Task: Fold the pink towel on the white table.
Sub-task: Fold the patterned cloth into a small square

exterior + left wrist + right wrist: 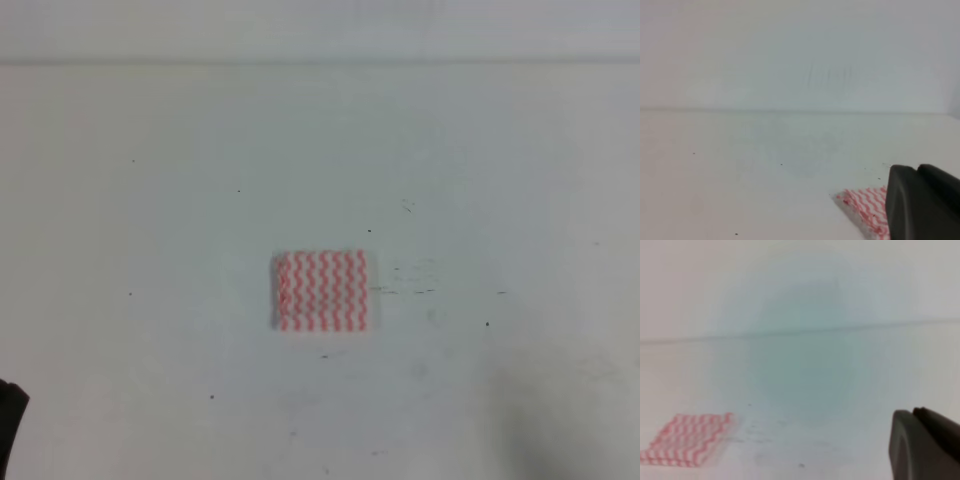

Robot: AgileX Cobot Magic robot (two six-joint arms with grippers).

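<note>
At the far lower-left corner of the exterior high view a small dark part (10, 425) of the left arm shows at the frame edge; its identity beyond that cannot be made out. Centre of that view: the pink towel (324, 291) lies flat on the white table (150, 220) as a compact, near-square folded packet, wavy pink-and-white stripes facing up, edges roughly square to the table's far edge. Small dark specks and faint scuff marks dot the tabletop to the right of the towel. Left wrist view: one dark finger (922, 202) of the left gripper fills the lower-right corner, with a corner of the towel just beside it on the table; jaw state cannot be told. Right wrist view: towel at lower left, a dark finger (922, 445) of the right gripper at lower right, well apart from the cloth; open or closed cannot be told here either.
</note>
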